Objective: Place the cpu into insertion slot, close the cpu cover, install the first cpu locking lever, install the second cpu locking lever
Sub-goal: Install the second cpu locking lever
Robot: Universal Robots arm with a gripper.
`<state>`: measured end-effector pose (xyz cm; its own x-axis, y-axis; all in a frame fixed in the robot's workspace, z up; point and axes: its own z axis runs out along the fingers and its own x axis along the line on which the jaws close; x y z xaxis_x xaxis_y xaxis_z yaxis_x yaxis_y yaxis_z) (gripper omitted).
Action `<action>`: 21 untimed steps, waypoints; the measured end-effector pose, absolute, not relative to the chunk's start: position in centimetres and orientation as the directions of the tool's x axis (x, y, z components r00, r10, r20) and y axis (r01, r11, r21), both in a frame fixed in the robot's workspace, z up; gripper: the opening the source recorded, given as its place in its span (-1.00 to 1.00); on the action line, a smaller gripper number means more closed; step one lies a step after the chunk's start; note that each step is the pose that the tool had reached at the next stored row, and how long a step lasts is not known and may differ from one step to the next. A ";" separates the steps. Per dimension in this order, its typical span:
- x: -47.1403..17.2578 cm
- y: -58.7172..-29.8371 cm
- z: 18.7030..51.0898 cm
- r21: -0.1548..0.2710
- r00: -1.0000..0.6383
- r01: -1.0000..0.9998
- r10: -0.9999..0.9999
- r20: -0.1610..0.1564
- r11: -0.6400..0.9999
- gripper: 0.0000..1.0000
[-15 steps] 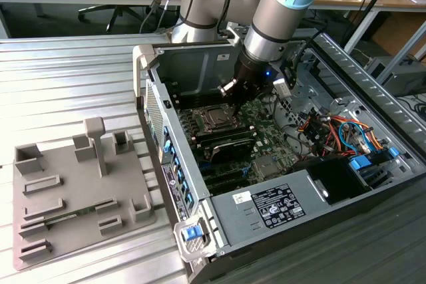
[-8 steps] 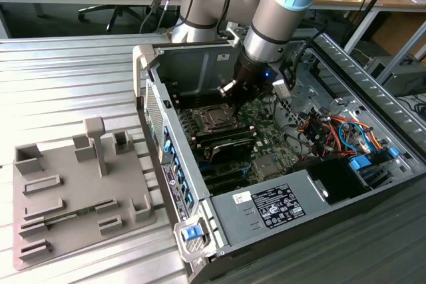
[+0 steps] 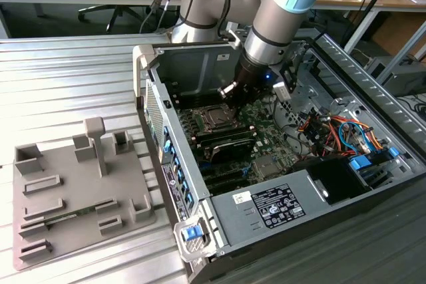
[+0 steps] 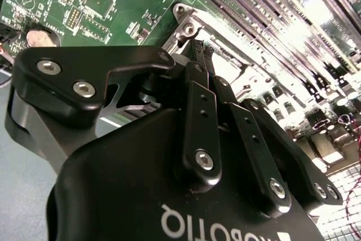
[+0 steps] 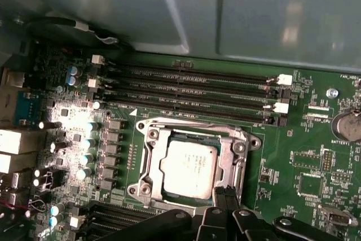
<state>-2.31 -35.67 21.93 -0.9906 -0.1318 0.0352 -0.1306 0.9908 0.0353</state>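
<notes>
The cpu (image 5: pixel 189 167) lies flat in the insertion slot (image 5: pixel 140 189), its dull silver top facing up. The cpu cover (image 5: pixel 159 146) is down around it, and the chip shows through its window. My gripper (image 5: pixel 225 195) is shut with nothing between its fingers, and its tips are down at the socket's rim at one corner beside the cpu. In the second wrist view the gripper (image 4: pixel 198 46) points at that silver rim (image 4: pixel 186 21). In the exterior view the gripper (image 3: pixel 229 90) reaches into the open computer case just above the socket (image 3: pixel 216 119). I cannot make out the locking levers.
Long black memory slots (image 5: pixel 192 91) run beside the socket, with the grey case wall (image 5: pixel 113 4) behind them. A power supply (image 3: pixel 266 207) and coloured cables (image 3: pixel 333 131) lie inside the case. A grey fixture plate (image 3: pixel 80 191) sits at the exterior view's left.
</notes>
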 end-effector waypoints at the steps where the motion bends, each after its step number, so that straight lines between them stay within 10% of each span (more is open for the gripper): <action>1: -2.3 -35.8 21.9 0.035 -0.991 -0.130 -0.132 0.035 0.991 -0.78; 21: -2.1 -36.9 21.2 0.030 -0.991 -0.130 -0.131 0.036 0.991 -0.78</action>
<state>-2.08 -36.88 21.19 -0.9908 -0.1306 0.0359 -0.1296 0.9911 0.0303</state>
